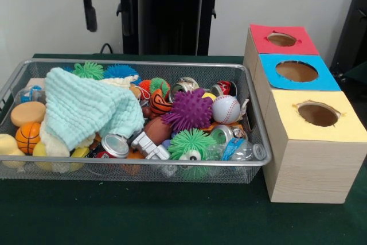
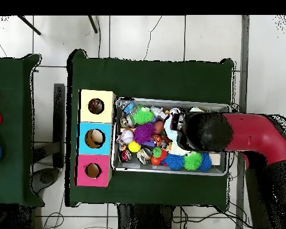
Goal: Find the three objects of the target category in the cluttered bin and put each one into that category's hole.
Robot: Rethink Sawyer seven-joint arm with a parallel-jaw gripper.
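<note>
The silver wire-mesh bin [image 1: 143, 164] lies on the green table, full of clutter. A pale green cloth [image 1: 86, 110] covers its left part. Beside it are a purple spiky ball [image 1: 189, 110], a baseball [image 1: 226, 109], a green spiky ball with an eye [image 1: 189, 144], a small basketball [image 1: 27, 136], a can [image 1: 114, 146] and a plastic bottle [image 1: 241, 150]. My gripper [image 1: 90, 10] hangs well above the bin's back left and touches nothing. In the overhead view my arm [image 2: 252, 134] covers the bin's [image 2: 217, 106] right part.
Three wooden boxes with round holes stand in a row against the bin's right end: red top [image 1: 264, 34], blue top [image 1: 272, 77], yellow top [image 1: 287, 124]. The black pedestal [image 1: 166, 10] stands behind the bin. A second green table [image 2: 8, 131] lies to the left in the overhead view.
</note>
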